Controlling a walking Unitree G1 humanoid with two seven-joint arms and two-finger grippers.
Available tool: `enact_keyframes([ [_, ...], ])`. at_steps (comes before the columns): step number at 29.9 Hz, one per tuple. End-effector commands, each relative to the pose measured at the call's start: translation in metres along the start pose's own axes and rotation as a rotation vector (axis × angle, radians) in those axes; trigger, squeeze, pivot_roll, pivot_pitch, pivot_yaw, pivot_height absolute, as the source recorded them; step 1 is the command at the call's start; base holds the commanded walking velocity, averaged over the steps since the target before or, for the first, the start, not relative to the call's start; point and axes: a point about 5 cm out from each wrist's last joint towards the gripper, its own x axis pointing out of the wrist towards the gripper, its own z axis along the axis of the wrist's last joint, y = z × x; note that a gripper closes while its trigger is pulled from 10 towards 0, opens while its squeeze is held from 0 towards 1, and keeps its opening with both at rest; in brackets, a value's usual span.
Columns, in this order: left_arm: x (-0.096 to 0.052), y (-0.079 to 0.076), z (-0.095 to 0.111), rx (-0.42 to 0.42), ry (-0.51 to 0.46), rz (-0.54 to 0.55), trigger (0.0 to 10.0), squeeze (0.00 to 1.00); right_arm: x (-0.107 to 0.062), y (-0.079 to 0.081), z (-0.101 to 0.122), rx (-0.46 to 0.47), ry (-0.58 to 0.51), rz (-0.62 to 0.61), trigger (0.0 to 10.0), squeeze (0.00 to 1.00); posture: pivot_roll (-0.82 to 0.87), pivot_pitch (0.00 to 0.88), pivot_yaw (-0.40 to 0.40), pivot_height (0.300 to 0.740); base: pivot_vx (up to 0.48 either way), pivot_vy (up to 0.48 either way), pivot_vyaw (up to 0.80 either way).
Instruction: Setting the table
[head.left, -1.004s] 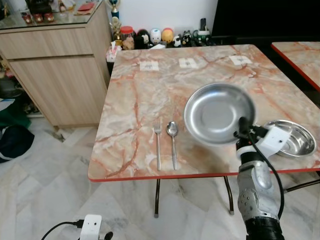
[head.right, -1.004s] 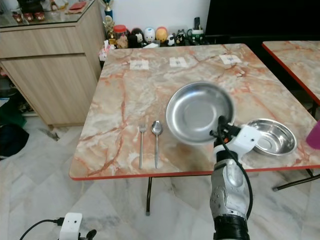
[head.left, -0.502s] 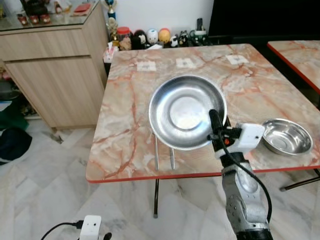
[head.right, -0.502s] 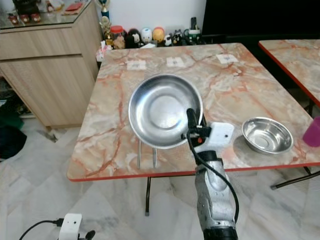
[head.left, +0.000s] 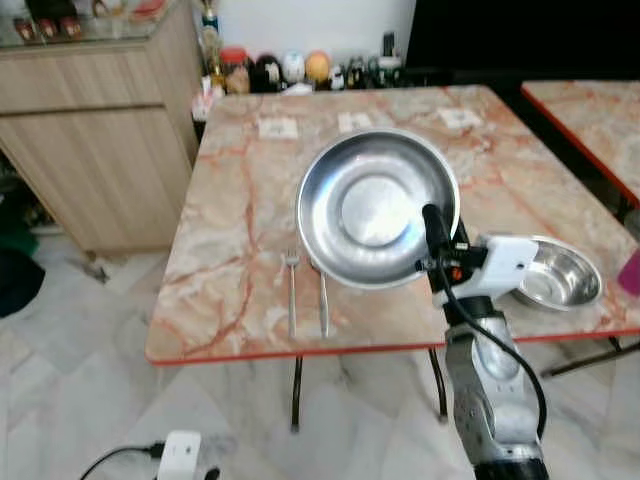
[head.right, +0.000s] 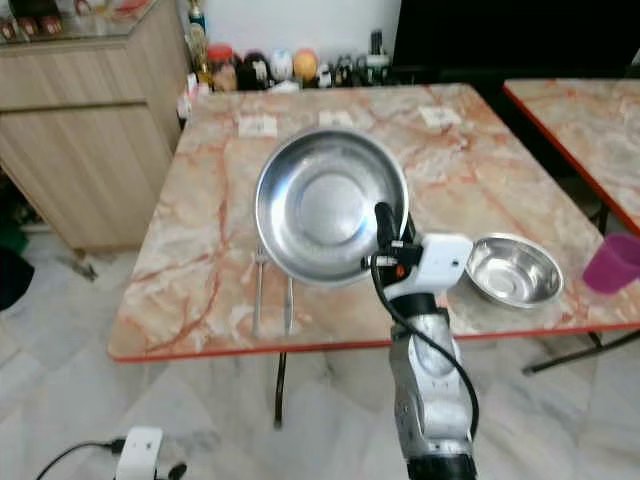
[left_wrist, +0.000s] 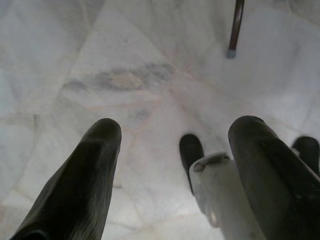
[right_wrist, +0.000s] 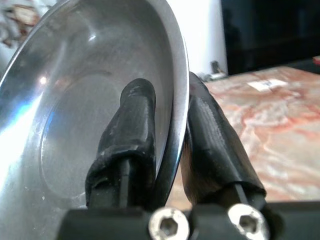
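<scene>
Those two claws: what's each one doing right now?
Right gripper: shut on the rim of the round steel plate.
Left gripper: open, holding nothing, above the floor.

My head views are evenly lit and slightly soft, with motion blur smearing the figurines at the far edge of the table (head.left: 240, 180). The steel plate (head.left: 377, 207) shows a pale sheen, and soft shadows fall under the table. In my right wrist view, bright glare streaks the plate's rim and the background is unfocused. My left wrist view is well lit, its fingers (left_wrist: 85, 185) blurred.
</scene>
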Motion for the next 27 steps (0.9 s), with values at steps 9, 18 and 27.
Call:
enact_keyframes([
  [9, -0.0012, -0.0049, -0.0059, 0.037, 0.023, -0.015, 10.0, 0.00, 0.0015, -0.0010, 0.0121, -0.013, -0.055, -0.030, 10.0, 0.00, -0.07, 0.014, 0.022, 0.732, 0.000, -0.420, 0.00],
  [18, -0.0004, -0.0058, -0.0033, 0.048, 0.018, -0.020, 10.0, 0.00, 0.0042, -0.0046, 0.0139, -0.020, -0.063, -0.048, 10.0, 0.00, -0.07, 0.000, 0.024, 0.732, 0.000, -0.428, 0.00],
  [27, 0.0003, -0.0065, -0.0011, 0.057, 0.016, -0.025, 10.0, 0.00, 0.0060, -0.0107, 0.0143, -0.029, -0.072, -0.080, 10.0, 0.00, -0.08, 0.000, 0.029, 0.732, 0.000, -0.426, 0.00],
])
